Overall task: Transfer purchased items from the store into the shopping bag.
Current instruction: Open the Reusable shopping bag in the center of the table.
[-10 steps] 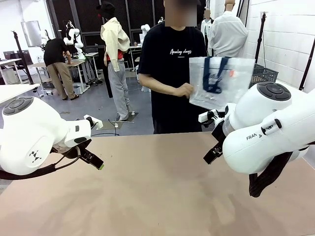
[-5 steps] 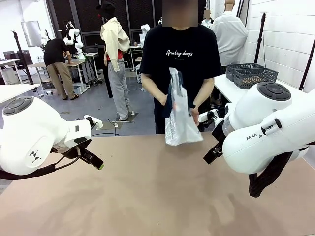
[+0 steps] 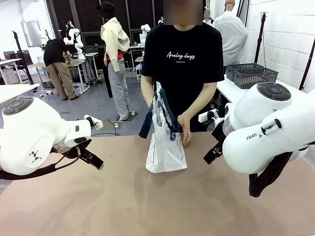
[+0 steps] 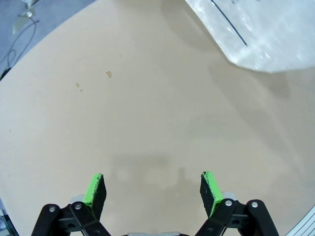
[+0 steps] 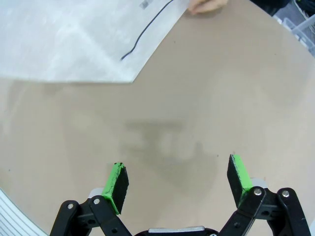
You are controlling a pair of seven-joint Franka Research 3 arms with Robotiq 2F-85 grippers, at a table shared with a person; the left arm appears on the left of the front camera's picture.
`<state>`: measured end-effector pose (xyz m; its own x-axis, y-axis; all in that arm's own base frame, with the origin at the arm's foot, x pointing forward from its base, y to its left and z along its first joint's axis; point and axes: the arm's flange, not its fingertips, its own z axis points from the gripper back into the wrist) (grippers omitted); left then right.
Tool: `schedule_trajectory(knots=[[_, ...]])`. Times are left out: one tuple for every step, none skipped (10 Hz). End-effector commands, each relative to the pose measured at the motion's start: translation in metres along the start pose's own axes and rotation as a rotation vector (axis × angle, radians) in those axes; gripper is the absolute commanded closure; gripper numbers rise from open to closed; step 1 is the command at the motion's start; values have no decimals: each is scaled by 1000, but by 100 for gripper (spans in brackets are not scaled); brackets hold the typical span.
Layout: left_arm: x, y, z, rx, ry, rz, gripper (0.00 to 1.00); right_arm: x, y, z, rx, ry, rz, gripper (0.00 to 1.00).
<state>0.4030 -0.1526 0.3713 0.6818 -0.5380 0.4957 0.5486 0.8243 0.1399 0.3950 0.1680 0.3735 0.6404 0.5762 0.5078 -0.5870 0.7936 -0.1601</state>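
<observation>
Shopping bag (image 3: 166,147), held up at the upper right 1 second ago, now stands on the table (image 3: 147,206) at frame centre, steadied by the person's hand (image 3: 185,132), so I judge loading can begin, while my left gripper (image 4: 153,191) and right gripper (image 5: 178,184) both hang wide open, holding nothing.

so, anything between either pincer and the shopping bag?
Nothing visible. Bare table lies between the left pincer, the right pincer and the shopping bag standing mid-table. A person's hand is on the bag's side nearer the right pincer.
</observation>
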Motion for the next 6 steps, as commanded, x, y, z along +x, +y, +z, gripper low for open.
schedule_trajectory(knots=[[0,1,0,0,0,3,0,0,0,0,0,0,0,0],[0,1,0,0,0,3,0,0,0,0,0,0,0,0],[0,1,0,0,0,3,0,0,0,0,0,0,0,0],[0,1,0,0,0,3,0,0,0,0,0,0,0,0],[0,1,0,0,0,3,0,0,0,0,0,0,0,0],[0,1,0,0,0,3,0,0,0,0,0,0,0,0]])
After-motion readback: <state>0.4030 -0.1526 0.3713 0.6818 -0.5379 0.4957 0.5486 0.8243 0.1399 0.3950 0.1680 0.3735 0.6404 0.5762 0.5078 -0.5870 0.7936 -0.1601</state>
